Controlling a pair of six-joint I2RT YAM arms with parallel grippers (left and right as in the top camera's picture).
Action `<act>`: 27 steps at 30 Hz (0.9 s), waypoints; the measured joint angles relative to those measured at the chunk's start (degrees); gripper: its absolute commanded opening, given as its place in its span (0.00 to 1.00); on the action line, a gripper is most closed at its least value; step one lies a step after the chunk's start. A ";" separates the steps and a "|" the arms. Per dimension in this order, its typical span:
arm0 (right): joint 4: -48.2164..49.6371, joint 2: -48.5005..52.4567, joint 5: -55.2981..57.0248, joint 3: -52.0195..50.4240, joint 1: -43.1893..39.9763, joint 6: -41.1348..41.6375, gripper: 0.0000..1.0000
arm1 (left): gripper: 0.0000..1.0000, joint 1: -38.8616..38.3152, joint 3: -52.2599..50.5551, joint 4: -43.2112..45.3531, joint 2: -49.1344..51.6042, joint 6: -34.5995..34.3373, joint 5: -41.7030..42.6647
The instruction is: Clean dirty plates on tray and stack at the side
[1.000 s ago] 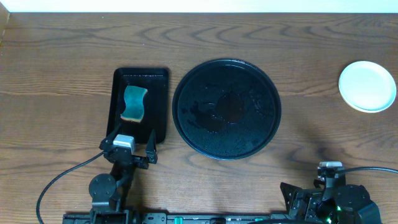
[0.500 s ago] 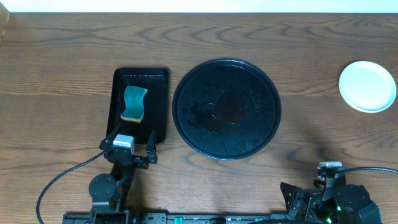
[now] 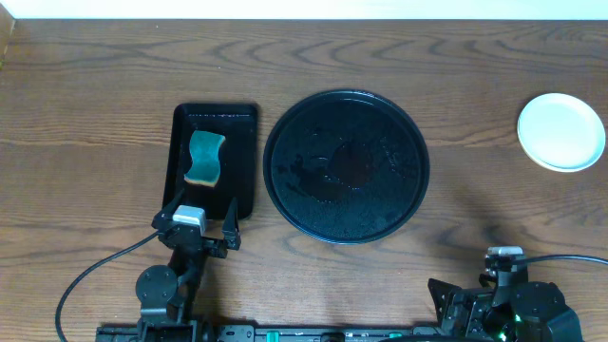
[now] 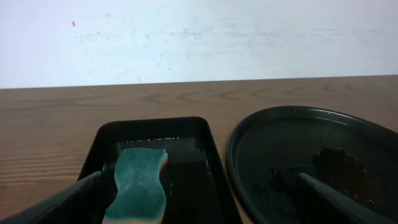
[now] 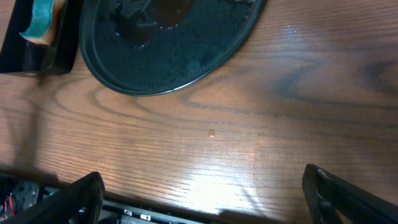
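Observation:
The large round black tray (image 3: 346, 166) sits mid-table with wet smears and no plates on it; it also shows in the left wrist view (image 4: 311, 162) and the right wrist view (image 5: 168, 43). A stack of pale mint-white plates (image 3: 560, 131) rests at the far right edge; only the top one shows. My left gripper (image 3: 201, 220) is open and empty at the near end of the rectangular tray. In its wrist view (image 4: 199, 202) the fingers straddle the sponge. My right gripper (image 3: 470, 285) is open and empty at the table's near edge, seen in its wrist view (image 5: 205, 196).
A smaller rectangular black tray (image 3: 243, 157) left of the round tray holds a teal sponge (image 3: 204, 158), also in the left wrist view (image 4: 140, 183). Bare wood lies between the round tray and the plates. A pale wall stands behind the table.

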 measured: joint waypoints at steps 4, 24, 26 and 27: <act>4.26 0.00 0.33 -0.04 0.00 0.07 0.99 | 0.95 0.00 0.00 0.00 0.00 0.00 0.00; 43.95 -12.24 -5.46 -29.09 -11.08 -38.45 0.99 | 0.95 0.00 -0.07 0.17 0.00 -0.44 0.44; 46.60 -13.55 -6.29 -32.24 -12.37 -39.93 0.99 | 0.95 0.00 -0.07 0.17 0.00 -0.46 0.48; 47.65 -13.62 -6.56 -33.24 -12.55 -40.28 0.99 | 0.95 0.00 -0.07 0.15 0.00 -0.55 0.48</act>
